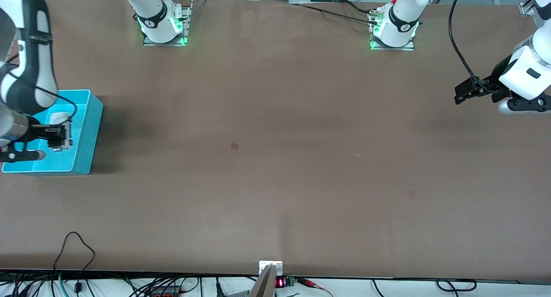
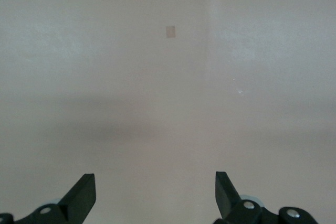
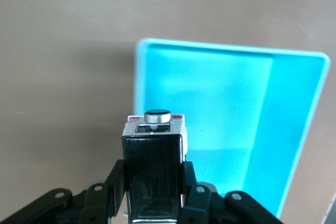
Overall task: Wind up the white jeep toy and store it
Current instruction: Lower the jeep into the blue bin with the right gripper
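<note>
The blue bin point(image 1: 88, 129) sits at the right arm's end of the table point(image 1: 275, 159), and everything here is placed against it. The right gripper point(image 1: 60, 135) hangs over the bin, its fingers point(image 3: 118, 190) clamped on the sides of the jeep point(image 3: 155, 174). In the right wrist view the jeep's black roof panel faces the camera, with a round silver-rimmed knob at the white end that points toward the bin. The toy is up in the air above the bin's open top, not resting on its floor. In the front view a small white part of the jeep shows just beside the gripper.

Well apart from the bin, near the table's middle, a small dark square mark point(image 1: 234, 146) lies on the brown surface.

At the left arm's end of the table, as far from the bin as the table allows, the left gripper point(image 1: 462, 94) waits above bare tabletop. Its fingers point(image 2: 81, 195) are spread wide with nothing between them.
</note>
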Robot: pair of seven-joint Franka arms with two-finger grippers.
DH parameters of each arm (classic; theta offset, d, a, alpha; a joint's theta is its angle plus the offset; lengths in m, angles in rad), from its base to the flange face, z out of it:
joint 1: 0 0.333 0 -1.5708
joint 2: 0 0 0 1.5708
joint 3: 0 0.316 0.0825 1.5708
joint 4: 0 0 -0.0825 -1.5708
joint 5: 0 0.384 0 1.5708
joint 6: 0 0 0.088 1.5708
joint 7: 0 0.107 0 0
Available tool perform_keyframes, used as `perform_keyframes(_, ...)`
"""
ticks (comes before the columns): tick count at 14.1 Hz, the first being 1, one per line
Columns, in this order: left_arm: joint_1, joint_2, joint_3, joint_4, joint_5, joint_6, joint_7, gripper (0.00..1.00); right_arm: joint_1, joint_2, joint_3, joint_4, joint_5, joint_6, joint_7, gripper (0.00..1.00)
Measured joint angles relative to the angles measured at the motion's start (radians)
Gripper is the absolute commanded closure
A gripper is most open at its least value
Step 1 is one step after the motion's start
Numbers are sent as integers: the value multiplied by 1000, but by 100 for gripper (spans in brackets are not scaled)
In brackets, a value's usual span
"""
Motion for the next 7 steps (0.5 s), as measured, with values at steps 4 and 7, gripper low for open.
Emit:
perform_keyframes(4, 0, 0, 0, 0, 0, 0, 0, 0, -99, 1, -2, -135, 0, 191, -65, 100)
perform_keyframes(7, 0, 0, 0, 0, 0, 0, 0, 0, -102, 2, 2, -198, 4, 260, -65, 100)
